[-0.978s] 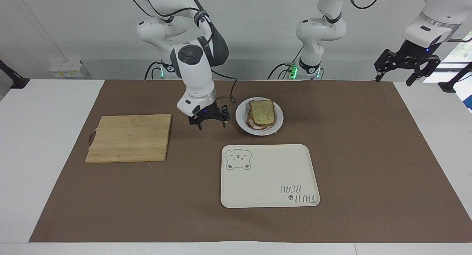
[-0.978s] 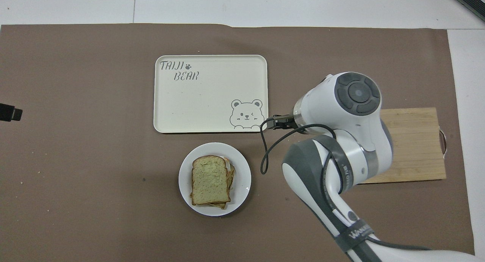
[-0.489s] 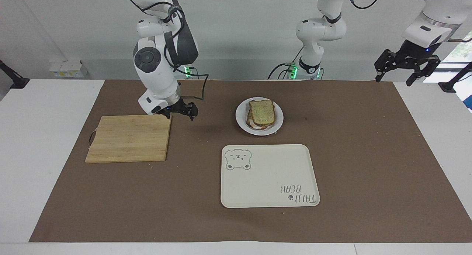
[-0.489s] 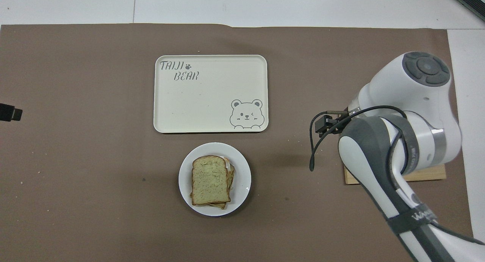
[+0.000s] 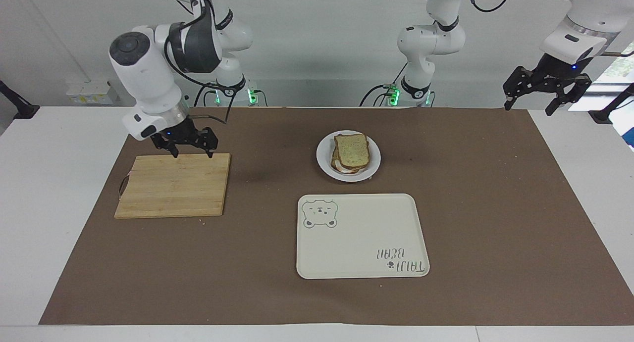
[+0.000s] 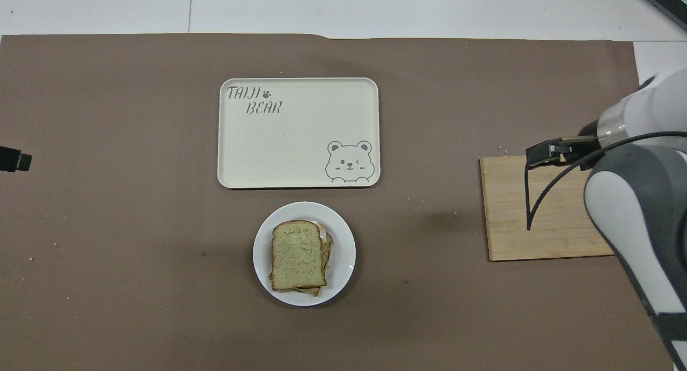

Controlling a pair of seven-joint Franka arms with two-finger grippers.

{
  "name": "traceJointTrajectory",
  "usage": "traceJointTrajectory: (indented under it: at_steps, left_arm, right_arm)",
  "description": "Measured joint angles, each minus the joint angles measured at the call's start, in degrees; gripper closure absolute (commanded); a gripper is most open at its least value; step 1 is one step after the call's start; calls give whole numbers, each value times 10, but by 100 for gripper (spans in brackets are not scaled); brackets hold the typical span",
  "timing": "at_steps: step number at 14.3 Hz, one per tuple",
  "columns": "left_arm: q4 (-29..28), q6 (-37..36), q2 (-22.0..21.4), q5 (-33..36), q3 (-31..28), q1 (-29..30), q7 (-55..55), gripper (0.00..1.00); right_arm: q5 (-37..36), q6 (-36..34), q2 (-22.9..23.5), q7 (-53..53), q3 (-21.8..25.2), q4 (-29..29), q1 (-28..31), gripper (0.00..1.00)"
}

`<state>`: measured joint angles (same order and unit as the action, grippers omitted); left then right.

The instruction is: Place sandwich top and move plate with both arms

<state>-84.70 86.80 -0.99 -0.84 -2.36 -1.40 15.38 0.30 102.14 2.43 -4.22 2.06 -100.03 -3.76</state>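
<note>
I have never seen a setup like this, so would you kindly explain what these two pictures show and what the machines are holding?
These are two white robot arms at a table, each ending in a black two-finger gripper. One picture looks at them from across the table, so their bases stand at the top. The other looks steeply down from above their end.

On the brown mat lie a round white plate with the sandwich on it, the sandwich top already in place. Farther from the robots is a cream tray with a bear drawing. A wooden board lies toward the right arm's end.

Neither gripper holds anything. The right gripper hangs open over the board's edge. The left gripper waits open in the air at its own end of the table.
</note>
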Motion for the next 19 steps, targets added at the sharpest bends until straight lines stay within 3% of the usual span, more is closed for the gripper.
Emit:
traceJointTrajectory:
  at_steps: [4,9,19]
  left_arm:
    - [0,0,0,0,0,0,0,0]
    - [0,0,0,0,0,0,0,0]
    - [0,0,0,0,0,0,0,0]
  right_arm:
    - [-7,-21,-43,0,1,26,12,0]
    - [-28,-139,-55,0,1,101,12,0]
    - [-28,-164,-64,9,-4,105,11,0]
